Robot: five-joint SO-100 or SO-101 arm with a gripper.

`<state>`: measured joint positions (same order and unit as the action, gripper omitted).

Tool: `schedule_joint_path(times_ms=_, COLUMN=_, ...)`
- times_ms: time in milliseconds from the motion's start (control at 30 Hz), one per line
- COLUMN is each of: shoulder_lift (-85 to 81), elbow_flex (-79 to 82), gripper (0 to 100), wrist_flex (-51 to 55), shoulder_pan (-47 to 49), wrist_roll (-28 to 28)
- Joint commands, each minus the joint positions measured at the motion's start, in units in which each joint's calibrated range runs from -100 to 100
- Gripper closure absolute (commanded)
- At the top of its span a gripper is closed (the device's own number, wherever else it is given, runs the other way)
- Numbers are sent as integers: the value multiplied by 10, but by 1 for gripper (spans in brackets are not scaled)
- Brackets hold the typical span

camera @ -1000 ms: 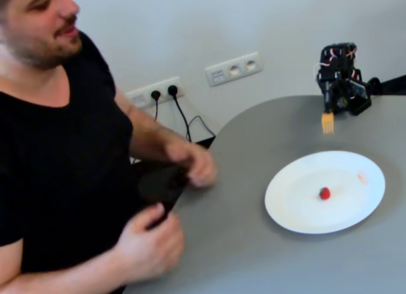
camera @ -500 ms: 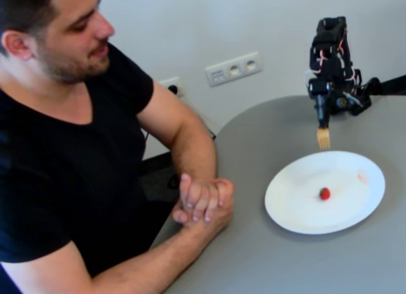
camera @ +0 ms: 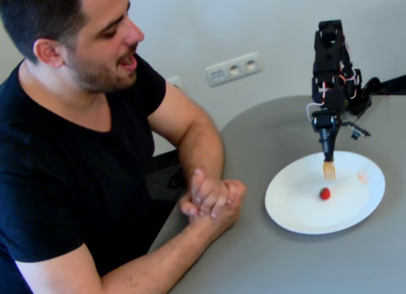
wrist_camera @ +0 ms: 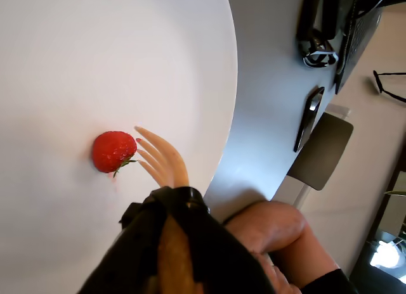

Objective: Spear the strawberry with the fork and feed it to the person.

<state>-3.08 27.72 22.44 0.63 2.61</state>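
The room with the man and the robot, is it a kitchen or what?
Probably an office or lab, not clearly a kitchen: a plain grey table, wall sockets, and a white plate with one strawberry.

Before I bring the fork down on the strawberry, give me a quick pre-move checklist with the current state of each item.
1. Fork held in the pincer, tines pointing down at the plate: ok.
2. Strawberry lying free on the white plate, not yet speared: ok.
3. Tines lined up over the berry: not ok; in the wrist view they sit beside it.
4. Height of the tines above the plate: cannot tell.
5. Person's hands clasped on the table, off the plate: ok.
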Motion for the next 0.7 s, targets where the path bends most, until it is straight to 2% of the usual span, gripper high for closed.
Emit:
schedule_joint_path(times_ms=0, shoulder_lift=4, elbow_flex=-29, gripper=99, wrist_flex=-13, shoulder_pan=-6, wrist_roll=-2)
schedule_joint_path(times_ms=267, shoulder_lift=97, elbow_flex=-79, gripper=99, wrist_flex=-12, shoulder_pan=-35, wrist_roll=-1)
schedule_joint_path(times_ms=667, shoulder_lift=151, elbow_flex=-88, gripper=99, wrist_flex=-15, shoulder_pan=-40, wrist_roll=2)
